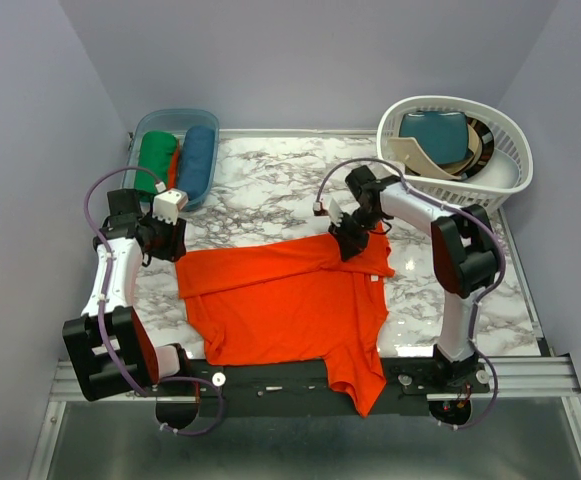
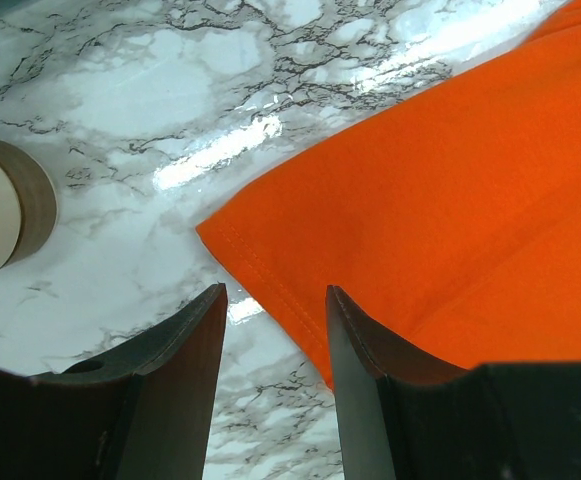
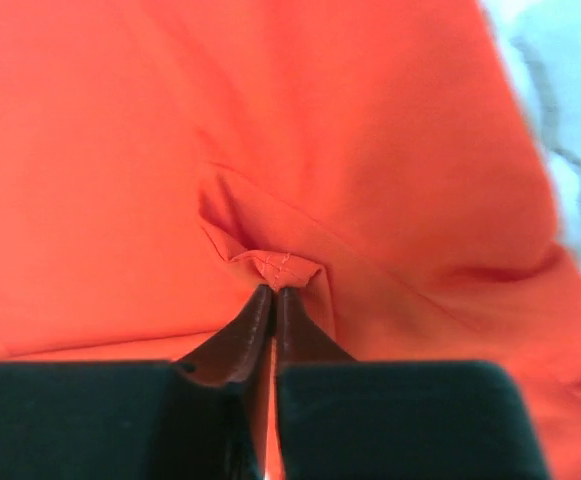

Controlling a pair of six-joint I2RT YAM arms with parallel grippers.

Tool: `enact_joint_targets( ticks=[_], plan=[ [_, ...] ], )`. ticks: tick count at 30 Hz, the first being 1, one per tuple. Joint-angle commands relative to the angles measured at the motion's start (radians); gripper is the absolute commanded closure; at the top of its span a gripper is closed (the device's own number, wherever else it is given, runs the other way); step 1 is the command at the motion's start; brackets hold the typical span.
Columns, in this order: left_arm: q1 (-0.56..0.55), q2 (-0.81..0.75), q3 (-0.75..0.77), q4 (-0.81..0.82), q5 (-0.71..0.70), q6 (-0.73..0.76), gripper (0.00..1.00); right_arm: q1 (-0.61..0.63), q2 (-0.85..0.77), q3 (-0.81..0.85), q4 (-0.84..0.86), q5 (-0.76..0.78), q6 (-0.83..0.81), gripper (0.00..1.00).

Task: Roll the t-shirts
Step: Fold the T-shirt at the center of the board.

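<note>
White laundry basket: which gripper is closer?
Right. The right gripper pinches the orange shirt just front-left of the basket; the left gripper hovers open across the table, at the shirt's opposite corner.

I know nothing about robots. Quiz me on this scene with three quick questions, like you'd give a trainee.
1. True or false: the right gripper is shut on the orange t-shirt.
2. The left gripper is: A open, B shut on cloth, C out of view.
3. What holds the rolled green t-shirt?
Key: 1 true; 2 A; 3 the blue tub.
</note>
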Motion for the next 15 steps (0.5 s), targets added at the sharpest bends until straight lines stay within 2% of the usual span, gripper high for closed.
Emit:
enact_joint_targets(
  ticks=[1,2,3,6,10,12,15],
  plan=[
    [-0.008,-0.016,-0.011,0.014,0.044,-0.017,0.47,0.073,-0.107,-0.074,0.025,0.034,0.021,0.90],
    [-0.011,-0.013,-0.008,0.016,0.045,-0.020,0.47,0.088,-0.129,-0.105,0.044,0.047,0.036,0.90],
    [-0.017,-0.007,-0.007,0.016,0.046,-0.020,0.47,0.120,-0.151,-0.117,0.050,0.055,0.053,0.86],
    [-0.044,0.012,0.001,0.007,0.035,-0.008,0.47,0.200,-0.212,-0.147,0.029,0.064,0.126,0.63],
    [-0.110,0.023,0.021,-0.033,0.006,0.024,0.47,0.228,-0.249,-0.113,-0.031,0.075,0.225,0.63],
    [-0.115,0.035,0.024,-0.033,0.003,0.027,0.47,0.170,-0.249,-0.052,-0.050,0.072,0.234,0.63],
    [-0.109,0.053,0.024,-0.015,-0.016,0.021,0.47,0.072,-0.203,0.016,-0.033,0.145,0.249,0.62]
  ],
)
